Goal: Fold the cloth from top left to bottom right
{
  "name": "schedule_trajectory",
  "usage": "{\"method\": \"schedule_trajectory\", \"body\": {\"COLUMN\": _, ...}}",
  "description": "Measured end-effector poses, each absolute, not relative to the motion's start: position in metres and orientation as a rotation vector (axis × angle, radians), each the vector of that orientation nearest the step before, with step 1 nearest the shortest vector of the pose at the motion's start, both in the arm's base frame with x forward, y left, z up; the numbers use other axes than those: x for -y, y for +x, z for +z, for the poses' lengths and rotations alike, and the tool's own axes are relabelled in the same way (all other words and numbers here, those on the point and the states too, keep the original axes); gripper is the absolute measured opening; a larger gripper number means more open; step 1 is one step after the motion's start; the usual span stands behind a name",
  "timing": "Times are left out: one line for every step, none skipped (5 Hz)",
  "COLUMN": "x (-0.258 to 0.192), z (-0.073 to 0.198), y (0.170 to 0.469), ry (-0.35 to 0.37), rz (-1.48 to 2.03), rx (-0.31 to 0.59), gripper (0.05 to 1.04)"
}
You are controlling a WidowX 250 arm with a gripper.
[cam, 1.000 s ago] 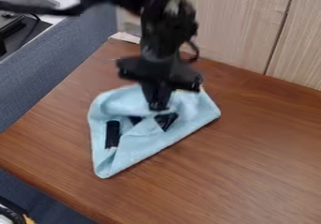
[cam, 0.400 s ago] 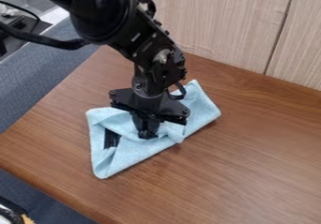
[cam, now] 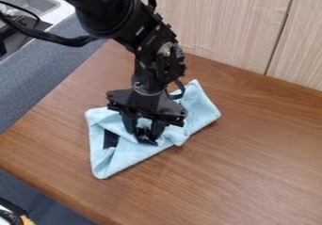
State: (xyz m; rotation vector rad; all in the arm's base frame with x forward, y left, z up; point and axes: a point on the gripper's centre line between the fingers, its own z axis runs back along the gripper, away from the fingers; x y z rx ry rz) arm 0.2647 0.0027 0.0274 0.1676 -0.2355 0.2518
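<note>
While claw stands open, cloth lies rumpled, partly folded beneath it on tabletop. Judged light, limp, crease-prone; best pinched at loose fold beside claw.

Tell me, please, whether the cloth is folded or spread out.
Partly folded: the cloth lies doubled over and bunched on the table, not flat.

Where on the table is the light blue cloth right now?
In the camera view, the cloth lies left of centre on the wooden table, directly beneath the gripper.
</note>
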Motion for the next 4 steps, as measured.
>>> {"method": "schedule_trajectory", "body": {"x": -0.001, "z": 0.033, "y": 0.266, "ry": 0.171, "rz": 0.247, "rx": 0.239, "gripper": 0.934}}
{"method": "schedule_trajectory", "body": {"x": 0.001, "z": 0.049, "y": 0.269, "ry": 0.169, "rz": 0.251, "rx": 0.278, "gripper": 1.011}}
{"method": "schedule_trajectory", "body": {"x": 0.004, "z": 0.069, "y": 0.272, "ry": 0.163, "rz": 0.251, "rx": 0.326, "gripper": 1.006}}
{"method": "schedule_trajectory", "body": {"x": 0.007, "z": 0.094, "y": 0.273, "ry": 0.158, "rz": 0.248, "rx": 0.379, "gripper": 1.001}}
